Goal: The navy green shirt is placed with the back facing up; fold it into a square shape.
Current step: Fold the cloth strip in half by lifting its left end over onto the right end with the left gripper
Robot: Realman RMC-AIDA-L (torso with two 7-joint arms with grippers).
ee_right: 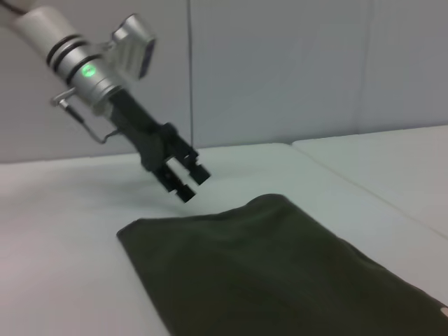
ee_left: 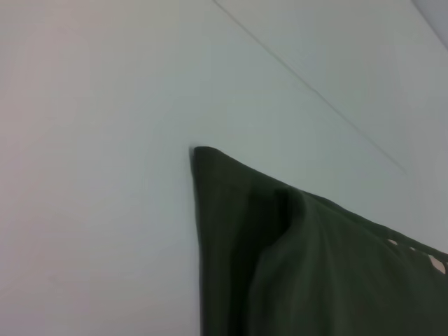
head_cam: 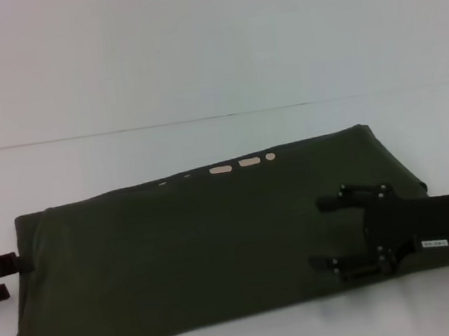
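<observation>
On the white table (head_cam: 193, 64), the navy green shirt (head_cam: 203, 254) lay as a long folded band, its long axis running across the robot's front from left to right, with a few cream marks (head_cam: 245, 163) peeking out along the far edge. The right gripper (head_cam: 334, 232) hovered over the band's right end, fingers spread wide apart and pointing left along the shirt's length, holding nothing. The left gripper (ee_right: 183, 180) hung at the shirt's left edge, near the far left corner; its fingers were spread apart and empty, the cloth lying just beside and below them. The shirt was still far longer than it was deep, so the remaining fold probably had to bring one short end over toward the other. Each arm stood by its own end, but the right one was already further over the cloth, so it seemed the better placed to start.
</observation>
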